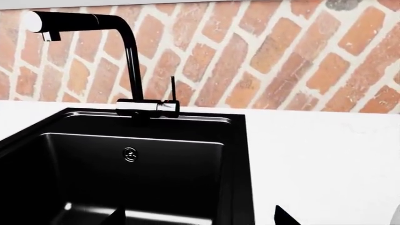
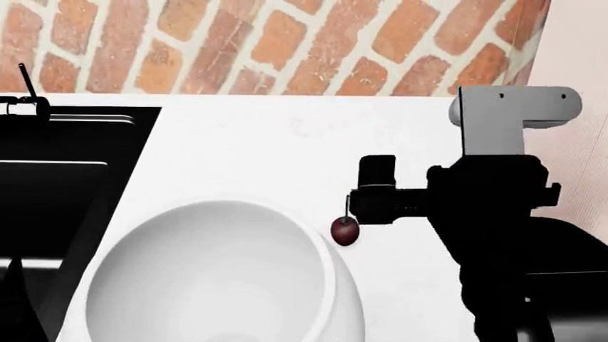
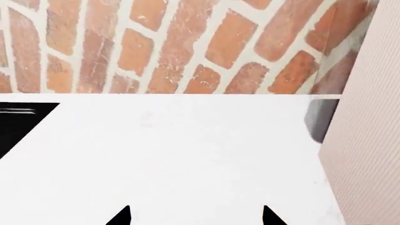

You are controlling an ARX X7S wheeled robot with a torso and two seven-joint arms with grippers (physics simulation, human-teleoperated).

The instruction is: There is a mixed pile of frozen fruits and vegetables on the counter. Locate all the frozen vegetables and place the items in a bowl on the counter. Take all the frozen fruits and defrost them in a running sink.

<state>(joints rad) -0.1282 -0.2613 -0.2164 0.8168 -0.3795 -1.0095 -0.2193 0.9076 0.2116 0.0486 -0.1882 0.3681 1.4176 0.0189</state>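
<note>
A single dark red cherry point(image 2: 345, 230) with a thin stem lies on the white counter point(image 2: 285, 135), just beside the rim of the large white bowl point(image 2: 218, 285). What shows of the bowl's inside is empty. My right gripper point(image 3: 196, 218) is open and empty above bare counter; in the head view it point(image 2: 377, 171) sits just beyond the cherry. My left gripper point(image 1: 200, 220) is open and empty, one fingertip over the black sink point(image 1: 125, 178) and the other over the counter. The lemon and the avocado-like item are out of view.
The black tap point(image 1: 131, 61) stands at the sink's back edge, and no water shows. A brick wall point(image 2: 285, 43) runs behind the counter. A pale ribbed panel point(image 3: 368, 117) stands close on the right of the right gripper.
</note>
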